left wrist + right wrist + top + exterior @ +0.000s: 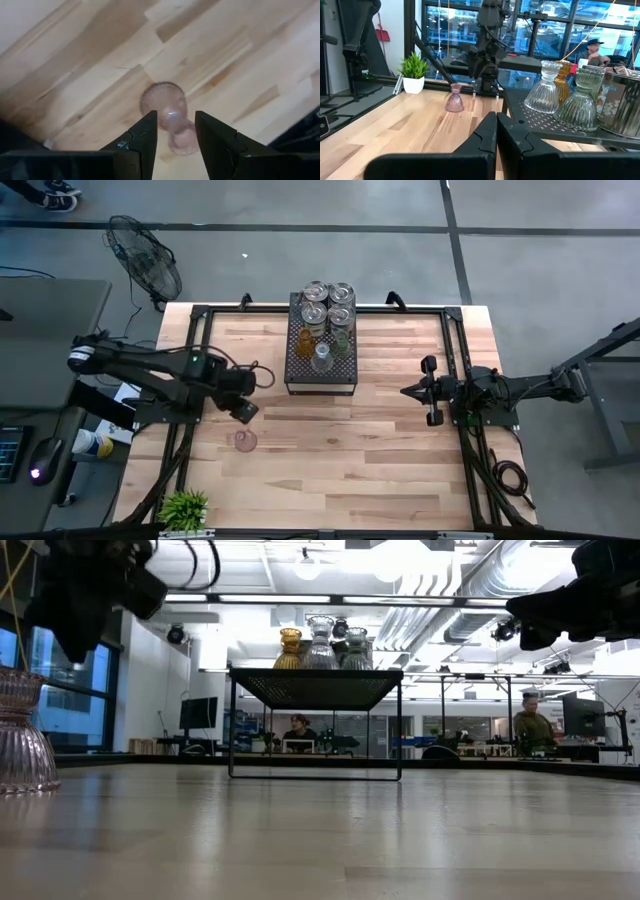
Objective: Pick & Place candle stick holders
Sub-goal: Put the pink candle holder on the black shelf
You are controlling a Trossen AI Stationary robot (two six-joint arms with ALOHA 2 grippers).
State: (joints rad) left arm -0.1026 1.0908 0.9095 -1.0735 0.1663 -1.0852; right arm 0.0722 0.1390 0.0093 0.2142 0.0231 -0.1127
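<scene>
A pinkish ribbed glass holder (245, 442) stands upright on its base on the bare wood at the table's left, away from the tray; it also shows in the low view (20, 740) and the right wrist view (454, 98). My left gripper (243, 411) hangs open above it, and in the left wrist view its two fingers (176, 125) frame the holder (167, 107) from above without touching. Several clear, silvery and amber holders (322, 320) stand on the black perforated tray (320, 377) at the far middle. My right gripper (407, 392) is shut and empty (496, 125) at the table's right.
The tray stands raised on thin legs (315, 690). A small green plant (184, 508) sits at the near left corner. Bare wood lies between the tray and the near edge. People sit in the room behind the table (532, 725).
</scene>
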